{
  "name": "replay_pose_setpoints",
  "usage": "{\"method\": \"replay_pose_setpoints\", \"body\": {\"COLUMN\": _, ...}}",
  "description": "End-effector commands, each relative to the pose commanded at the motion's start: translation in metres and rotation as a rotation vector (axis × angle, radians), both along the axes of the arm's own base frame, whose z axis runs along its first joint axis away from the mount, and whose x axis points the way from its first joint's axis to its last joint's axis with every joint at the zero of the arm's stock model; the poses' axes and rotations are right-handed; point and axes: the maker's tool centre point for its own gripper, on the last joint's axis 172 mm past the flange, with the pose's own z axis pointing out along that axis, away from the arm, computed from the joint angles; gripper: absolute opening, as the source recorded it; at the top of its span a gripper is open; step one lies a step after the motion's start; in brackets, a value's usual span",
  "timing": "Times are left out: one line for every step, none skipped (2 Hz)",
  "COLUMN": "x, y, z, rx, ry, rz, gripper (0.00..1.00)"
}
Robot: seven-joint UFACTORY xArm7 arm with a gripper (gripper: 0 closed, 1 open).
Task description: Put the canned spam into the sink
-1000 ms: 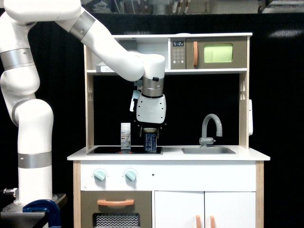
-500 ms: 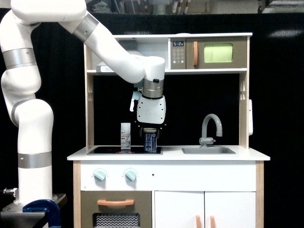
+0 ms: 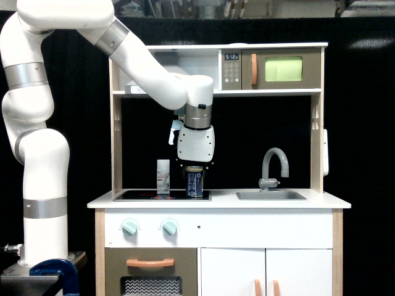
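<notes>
**Spam tin in claw, over hob**

Canned spam (image 3: 194, 183): dark blue, cream top; label marks unreadable. Gripper (image 3: 194, 174) clamped on tin, at hob (image 3: 143, 195) right edge. White carton (image 3: 163, 176) just beside. Sink (image 3: 271, 195), faucet (image 3: 274, 166) well apart. Microwave (image 3: 271, 69) clock approx. "5:12".

I see a black backdrop (image 3: 364, 123) behind a toy kitchen unit. Its white worktop (image 3: 321, 200) sits over white cabinet doors (image 3: 265, 271) with orange handles. An upper shelf (image 3: 216, 92) carries a microwave panel (image 3: 281, 69). Overhead light falls evenly on the unit.
</notes>
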Motion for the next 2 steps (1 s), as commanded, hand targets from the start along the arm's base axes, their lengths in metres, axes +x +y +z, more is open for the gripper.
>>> {"method": "replay_pose_setpoints", "body": {"x": 0.053, "y": -0.033, "z": 0.022, "rx": 0.000, "ry": 0.000, "rz": 0.000, "gripper": 0.00}}
{"method": "replay_pose_setpoints", "body": {"x": 0.156, "y": -0.033, "z": 0.012, "rx": 0.000, "ry": 0.000, "rz": 0.000, "gripper": 0.00}}
